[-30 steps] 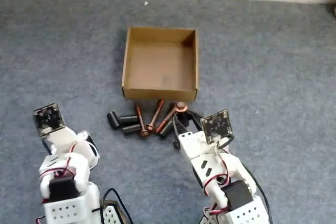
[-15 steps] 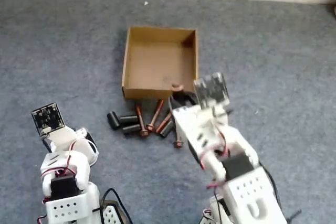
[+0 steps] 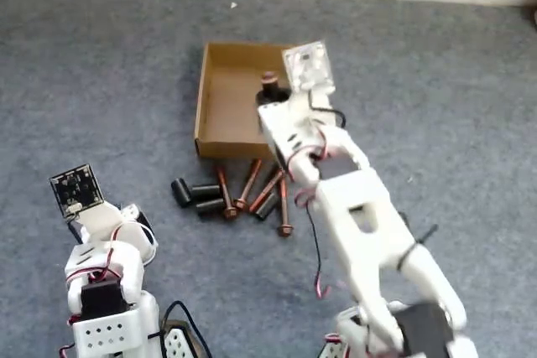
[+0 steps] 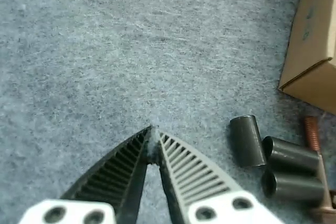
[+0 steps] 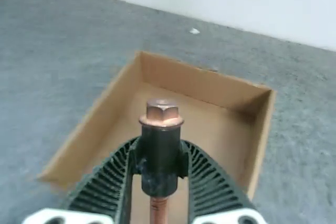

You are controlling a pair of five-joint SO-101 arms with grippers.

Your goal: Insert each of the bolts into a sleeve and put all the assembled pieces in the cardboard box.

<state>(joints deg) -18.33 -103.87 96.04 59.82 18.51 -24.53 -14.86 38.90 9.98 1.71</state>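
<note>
Cardboard box (image 3: pixel 225 106) sits open-topped on your grey tabletop (image 3: pixel 101 81), far of the two arms; your right arm (image 3: pixel 361 215) stretches out over its near wall, while your left arm (image 3: pixel 105 266) stays folded back at the near edge, well apart from the box. Your right pincer (image 5: pixel 157 156) is clamped on a black sleeve (image 5: pixel 159 153), held upright over the box's open inside, with a copper bolt (image 5: pixel 161 114) through it, hexagonal head on top and shank poking out below. Your left pincer (image 4: pixel 152 148) hangs low over bare tabletop with its tips together, gripping nothing. Just in front of the box's near wall you have the loose bolts (image 3: pixel 250 182) lying in a cluster, the loose sleeves (image 3: pixel 195 193) on their sides beside them; some of these touch one another.
</note>
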